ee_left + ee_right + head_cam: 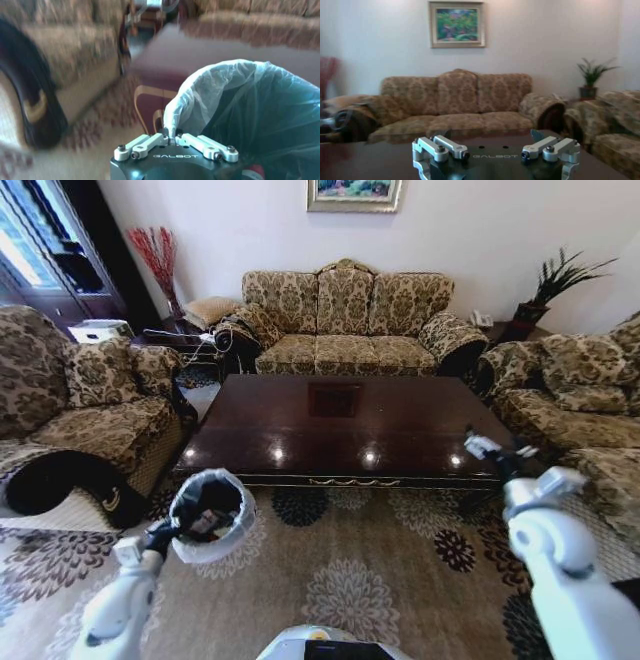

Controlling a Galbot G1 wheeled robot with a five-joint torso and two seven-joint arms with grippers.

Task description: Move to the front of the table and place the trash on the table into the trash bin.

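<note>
A: Where do we see the small round black trash bin [210, 515] with its ruffled whitish plastic liner?

B: In the air above the patterned carpet [380, 580] just before the front left corner of the large dark glossy wooden table [350, 425]. We see scraps with a bit of red inside it.

A: And our left gripper [172, 139]?

B: Its fingers are pinched together on the liner at the bin's near rim.

A: The right gripper [495, 144]?

B: It hovers over the table's right front corner, fingers spread wide, facing the floral sofa [345, 320] beyond.
</note>
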